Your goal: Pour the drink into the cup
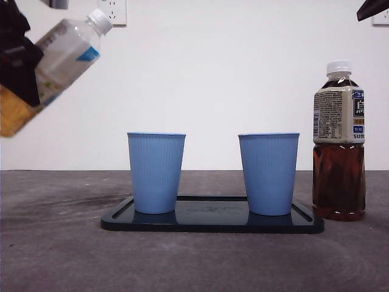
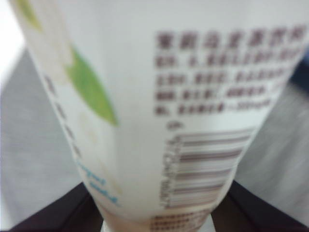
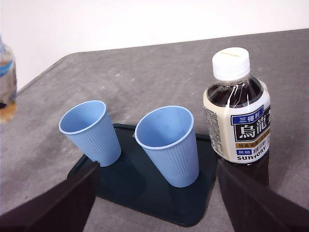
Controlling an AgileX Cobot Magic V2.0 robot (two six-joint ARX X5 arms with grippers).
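My left gripper (image 1: 18,67) is shut on a clear bottle (image 1: 58,58) with a white cap and a pale label. It holds the bottle tilted, high at the front view's upper left, cap toward the cups. The label fills the left wrist view (image 2: 159,106). Two blue ribbed cups, left (image 1: 155,172) and right (image 1: 268,173), stand upright on a dark tray (image 1: 213,222). They also show in the right wrist view (image 3: 91,131) (image 3: 168,145). My right gripper (image 3: 157,203) is open and empty high up, off to the right of the tray.
A capped bottle of dark tea (image 1: 339,143) stands upright on the grey table to the right of the tray, also in the right wrist view (image 3: 236,113). A white wall is behind, with an outlet (image 1: 112,11) at the top.
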